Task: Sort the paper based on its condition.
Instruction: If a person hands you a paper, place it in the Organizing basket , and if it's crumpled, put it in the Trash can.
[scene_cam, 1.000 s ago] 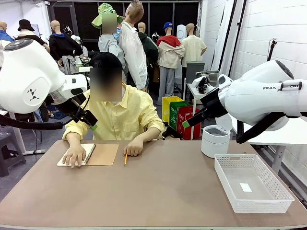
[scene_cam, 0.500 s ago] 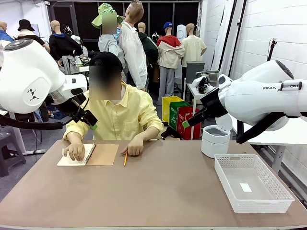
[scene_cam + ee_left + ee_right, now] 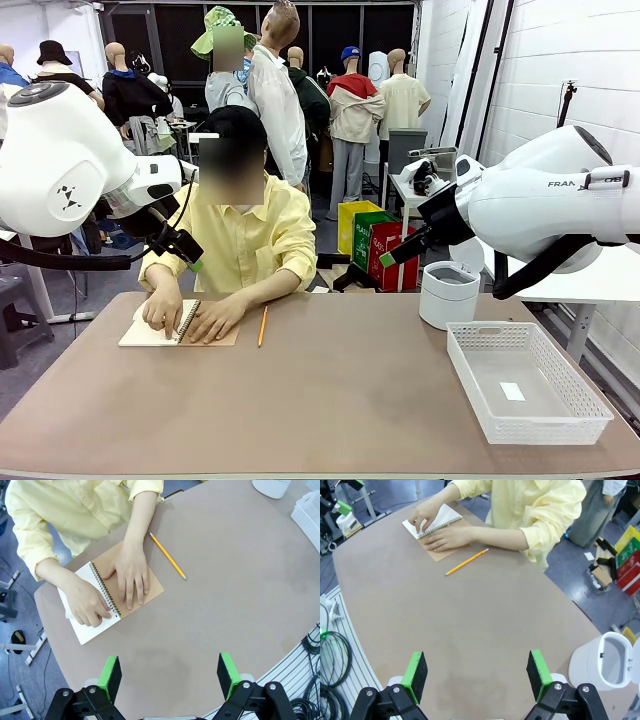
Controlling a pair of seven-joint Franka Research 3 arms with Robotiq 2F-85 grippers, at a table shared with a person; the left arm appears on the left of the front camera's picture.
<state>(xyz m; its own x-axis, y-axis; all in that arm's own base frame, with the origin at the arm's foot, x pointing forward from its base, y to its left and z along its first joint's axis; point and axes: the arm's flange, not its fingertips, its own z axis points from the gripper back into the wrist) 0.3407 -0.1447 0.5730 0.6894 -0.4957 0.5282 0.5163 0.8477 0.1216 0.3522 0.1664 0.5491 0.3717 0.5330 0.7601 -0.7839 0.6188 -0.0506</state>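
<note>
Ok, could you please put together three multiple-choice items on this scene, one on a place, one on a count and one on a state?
1. Where does the pencil lie?
A on the notebook
B on the table beside the notebook
C in the person's grasp

2. How many of the person's hands rest on the notebook?
A none
B one
C two

3. How does the left gripper stand?
A open, holding nothing
B shut on the pencil
C shut on the notebook

Key:
1 B, the pencil lies on bare table, apart from the brown cover.
2 C, one presses the brown cover, the other the white page.
3 A, its green pads stand wide apart above the table.
</note>
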